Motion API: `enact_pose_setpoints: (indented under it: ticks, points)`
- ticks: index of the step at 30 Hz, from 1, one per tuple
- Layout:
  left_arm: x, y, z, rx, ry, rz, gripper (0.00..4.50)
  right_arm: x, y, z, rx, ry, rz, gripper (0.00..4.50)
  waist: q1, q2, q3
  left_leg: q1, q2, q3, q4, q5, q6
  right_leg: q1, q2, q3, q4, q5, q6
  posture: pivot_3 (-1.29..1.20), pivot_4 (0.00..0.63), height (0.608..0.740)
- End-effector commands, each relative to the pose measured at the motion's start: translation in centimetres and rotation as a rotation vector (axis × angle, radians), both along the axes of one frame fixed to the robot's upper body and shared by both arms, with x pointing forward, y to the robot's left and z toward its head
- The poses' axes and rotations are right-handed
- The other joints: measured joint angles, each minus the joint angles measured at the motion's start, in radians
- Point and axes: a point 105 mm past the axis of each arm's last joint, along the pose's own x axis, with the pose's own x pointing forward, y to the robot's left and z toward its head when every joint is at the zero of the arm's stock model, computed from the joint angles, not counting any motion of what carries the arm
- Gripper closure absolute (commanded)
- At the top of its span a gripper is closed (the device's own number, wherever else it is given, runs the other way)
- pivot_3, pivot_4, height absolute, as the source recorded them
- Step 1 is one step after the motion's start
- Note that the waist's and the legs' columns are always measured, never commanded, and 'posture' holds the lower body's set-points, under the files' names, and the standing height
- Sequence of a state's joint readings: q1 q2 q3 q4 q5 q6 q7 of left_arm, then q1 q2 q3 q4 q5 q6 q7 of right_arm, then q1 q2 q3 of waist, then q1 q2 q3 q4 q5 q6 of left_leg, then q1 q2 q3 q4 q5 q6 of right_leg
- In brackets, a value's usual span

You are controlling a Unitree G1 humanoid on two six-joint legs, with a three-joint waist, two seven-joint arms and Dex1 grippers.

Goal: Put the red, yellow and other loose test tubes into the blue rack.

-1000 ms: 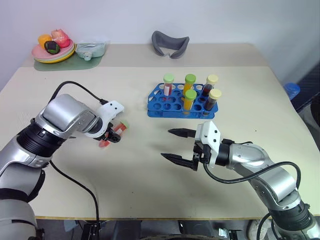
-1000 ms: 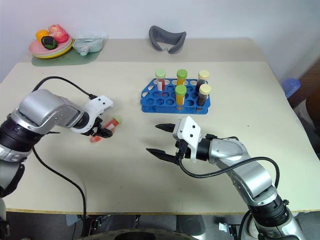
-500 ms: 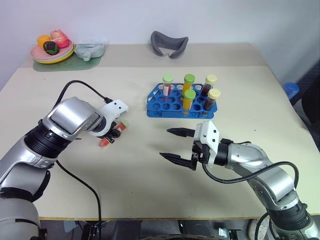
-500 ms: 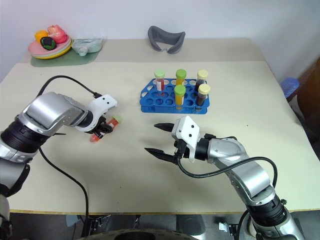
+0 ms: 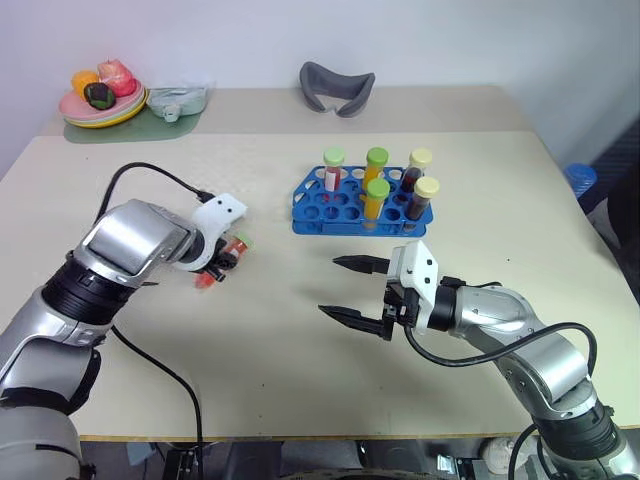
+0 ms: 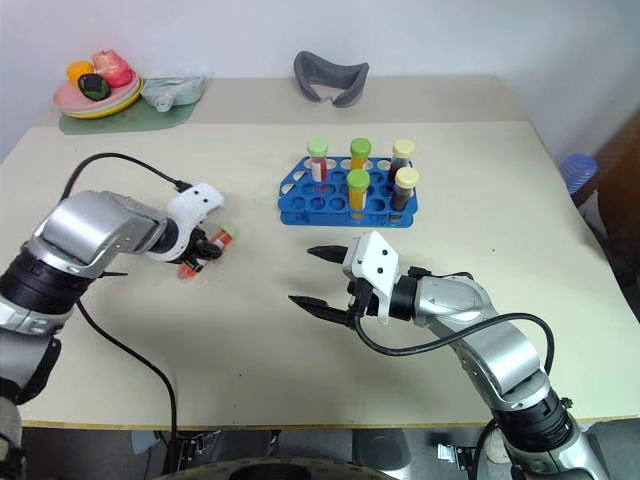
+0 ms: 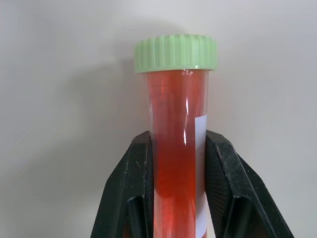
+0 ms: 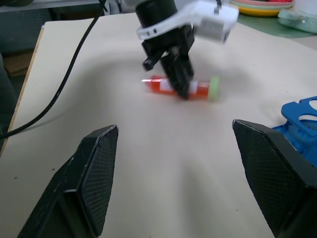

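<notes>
The table (image 5: 300,330) was pale beige. On it the blue rack (image 5: 330,212) was bright blue, and its tubes carried light green, yellow-green and cream caps over red, orange-yellow and dark maroon liquid. At the left, the red tube (image 7: 178,163) held red-orange liquid under a ribbed pale green cap and bore a white label; the black fingers (image 7: 129,198) of the left gripper (image 5: 222,262) flanked it. The right gripper (image 5: 352,290) had black fingers and a white housing. At the far left, a pink plate (image 5: 75,108) sat on a pale green mat (image 5: 130,125). A grey curved object (image 5: 337,87) lay far off.
</notes>
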State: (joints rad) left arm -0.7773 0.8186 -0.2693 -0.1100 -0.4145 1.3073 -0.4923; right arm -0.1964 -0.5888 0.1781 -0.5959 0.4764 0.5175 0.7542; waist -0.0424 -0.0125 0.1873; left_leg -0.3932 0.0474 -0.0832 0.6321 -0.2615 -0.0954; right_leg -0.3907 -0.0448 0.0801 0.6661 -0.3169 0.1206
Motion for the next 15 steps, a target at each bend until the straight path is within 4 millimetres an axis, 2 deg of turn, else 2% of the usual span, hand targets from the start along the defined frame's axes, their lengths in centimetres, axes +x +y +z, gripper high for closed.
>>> enact_pose_setpoints:
  ticks: [1, 5, 8, 12, 15]
  points:
    - [0.9, 0.7, 6.8, -0.09, -0.376, 0.008, 3.72, -0.1, -0.8, 1.1, 0.014, -0.042, -0.023, 0.74, 0.001, -0.002, 0.001, -0.001, 0.0, 0.0, 0.0, 0.0, 0.0, 0.0, 0.0, 0.0, 0.0, 0.0, 0.0, 0.0, 0.15, 0.74]
    - [0.1, -1.0, 10.5, -0.276, -0.696, -0.058, 3.72, 0.3, -1.6, 1.3, 0.029, -0.029, -0.064, 0.74, 0.007, -0.002, 0.001, -0.002, 0.0, 0.001, 0.0, 0.0, 0.0, -0.001, -0.001, 0.0, -0.002, 0.0, 0.0, 0.0, 0.15, 0.74]
    - [-1.2, -3.3, 11.9, -0.469, -0.878, -0.131, 3.72, 0.6, -2.2, 1.4, 0.053, -0.01, -0.108, 0.74, 0.013, -0.002, 0.001, -0.003, 0.0, 0.001, 0.0, 0.0, 0.0, -0.001, -0.001, -0.001, -0.002, 0.0, 0.0, 0.0, 0.15, 0.74]
    - [-2.5, -7.6, 11.7, -0.632, -1.023, -0.218, 3.72, 2.1, -3.9, 1.6, 0.118, 0.015, -0.238, 0.74, 0.025, -0.002, 0.001, -0.002, 0.0, 0.001, 0.001, 0.0, 0.0, 0.0, -0.002, 0.0, -0.002, 0.0, 0.0, 0.0, 0.15, 0.74]
    - [-2.1, -10.4, 9.7, -0.619, -1.064, -0.255, 3.72, 3.1, -5.2, 1.8, 0.167, 0.014, -0.35, 0.74, 0.025, -0.002, 0.0, -0.002, 0.0, 0.002, 0.0, 0.0, 0.0, 0.0, -0.001, 0.0, -0.002, 0.0, 0.0, 0.0, 0.15, 0.74]
